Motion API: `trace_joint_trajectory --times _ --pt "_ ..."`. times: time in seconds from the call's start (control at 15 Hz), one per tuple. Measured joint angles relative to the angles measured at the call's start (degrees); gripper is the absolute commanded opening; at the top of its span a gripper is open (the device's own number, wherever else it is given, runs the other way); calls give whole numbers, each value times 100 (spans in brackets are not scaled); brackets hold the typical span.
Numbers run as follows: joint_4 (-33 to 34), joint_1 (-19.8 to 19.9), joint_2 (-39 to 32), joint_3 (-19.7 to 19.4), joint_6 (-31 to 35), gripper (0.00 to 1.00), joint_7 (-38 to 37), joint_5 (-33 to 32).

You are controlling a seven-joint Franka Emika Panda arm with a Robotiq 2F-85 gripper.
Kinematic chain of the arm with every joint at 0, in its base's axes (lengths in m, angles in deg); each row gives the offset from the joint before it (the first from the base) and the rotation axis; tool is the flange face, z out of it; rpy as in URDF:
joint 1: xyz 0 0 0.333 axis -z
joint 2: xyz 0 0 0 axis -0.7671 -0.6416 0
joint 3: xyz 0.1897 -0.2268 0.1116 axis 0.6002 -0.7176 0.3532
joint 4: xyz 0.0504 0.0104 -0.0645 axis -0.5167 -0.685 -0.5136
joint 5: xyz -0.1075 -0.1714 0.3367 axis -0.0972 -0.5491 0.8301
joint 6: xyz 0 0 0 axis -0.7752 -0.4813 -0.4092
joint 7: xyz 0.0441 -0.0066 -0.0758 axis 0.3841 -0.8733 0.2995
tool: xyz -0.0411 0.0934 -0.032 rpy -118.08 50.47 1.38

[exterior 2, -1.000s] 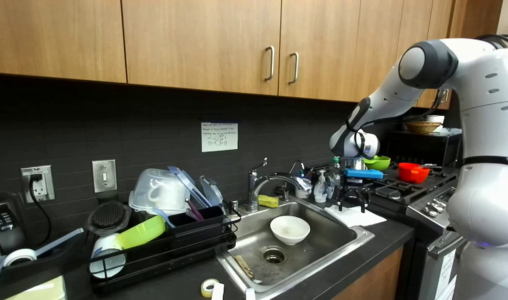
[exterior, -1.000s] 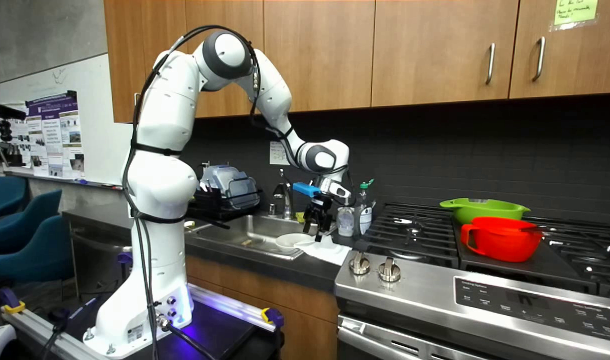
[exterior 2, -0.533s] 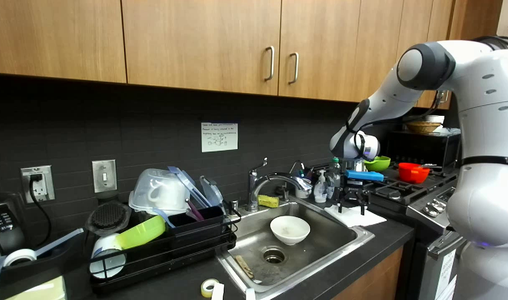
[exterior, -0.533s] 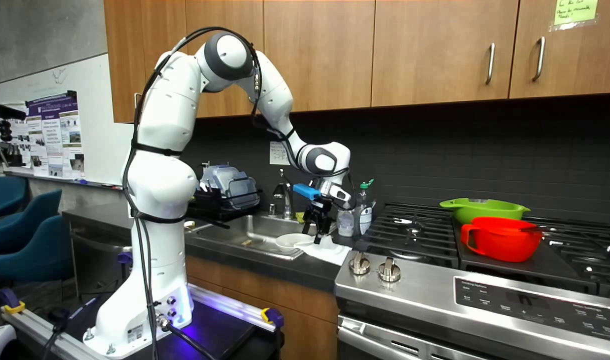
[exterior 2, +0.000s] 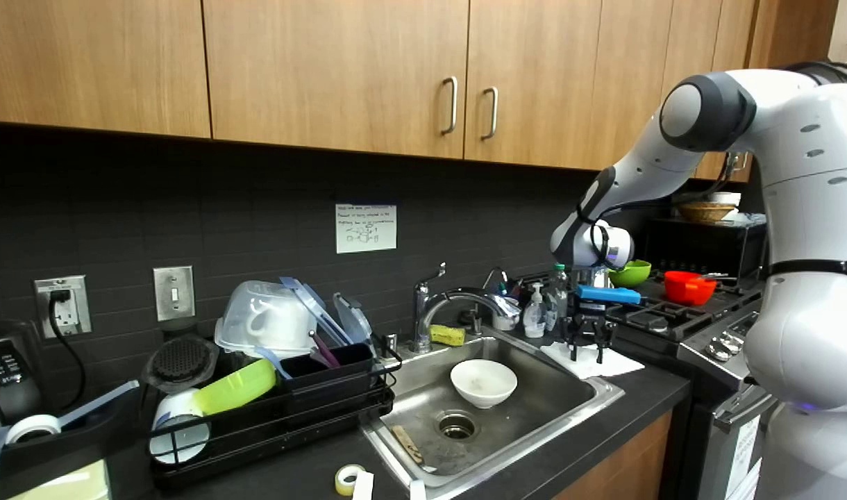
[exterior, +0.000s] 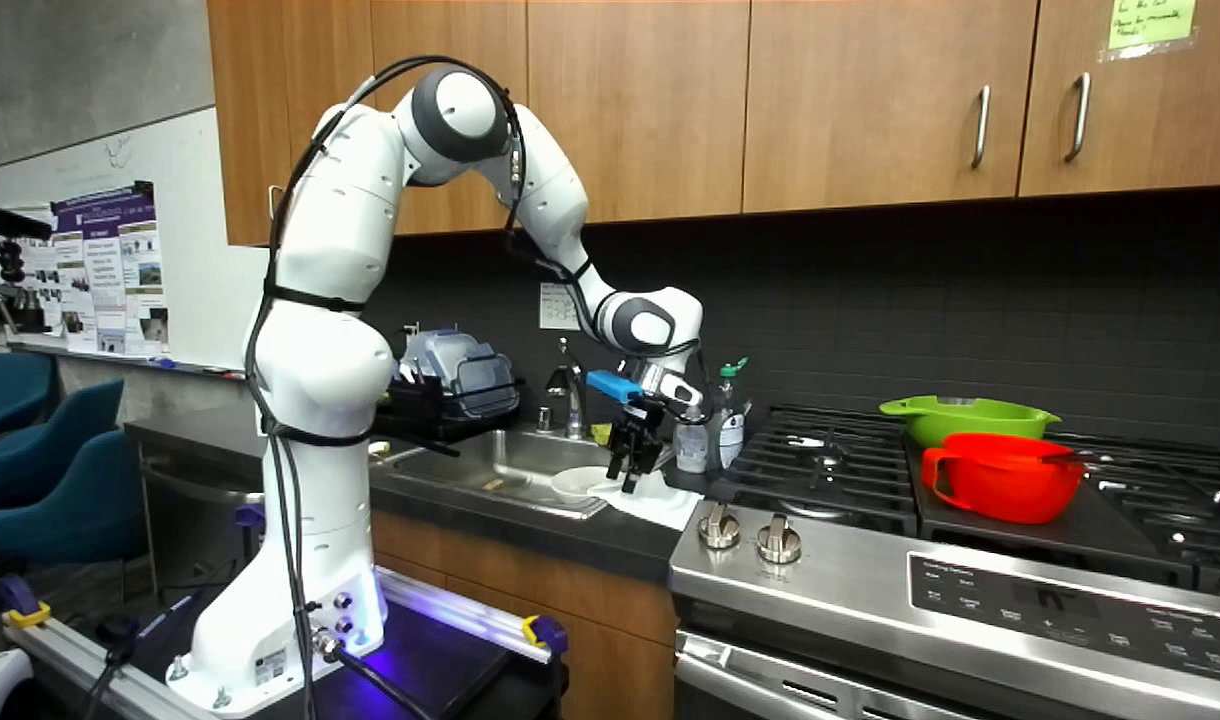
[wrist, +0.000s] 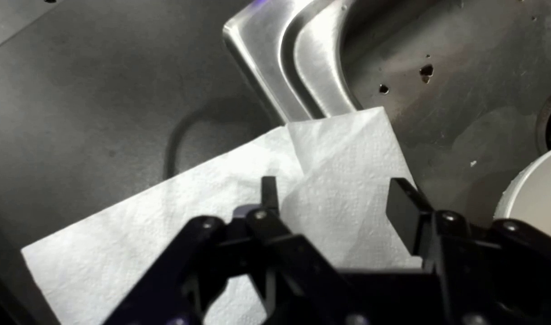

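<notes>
My black gripper (wrist: 332, 194) points down over a white paper towel (wrist: 135, 225). Its fingers stand apart with nothing between them; the towel shows below the gap. I cannot tell whether the fingertips touch it. In both exterior views the gripper (exterior 2: 586, 354) (exterior: 621, 480) is over the towel (exterior 2: 621, 362) (exterior: 670, 503), which lies on the dark counter and overlaps the sink's edge. A white bowl (exterior 2: 484, 383) sits in the steel sink (exterior 2: 555, 396) beside the towel; part of it shows at the wrist view's right edge (wrist: 542, 194).
Soap bottles (exterior 2: 534, 316) stand behind the gripper. A faucet (exterior 2: 465, 298) and yellow sponge (exterior 2: 448, 335) are at the sink's back. A loaded dish rack (exterior 2: 278, 410) stands beside the sink. The stove (exterior: 820, 480) holds a red pot (exterior: 1010, 485) and green colander (exterior: 955, 420).
The gripper's fingers have drawn partly closer together and remain apart. The arm has shifted only slightly. The towel and bowl show no visible movement.
</notes>
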Motion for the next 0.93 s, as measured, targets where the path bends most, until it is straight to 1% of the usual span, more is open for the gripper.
trace_joint_trajectory --times 0.27,0.33,0.93 --pt "19 0 0 0 5 3 0 0" --pt "28 -1 0 0 5 0 0 0" --pt "149 -87 19 10 2 0 -24 -43"
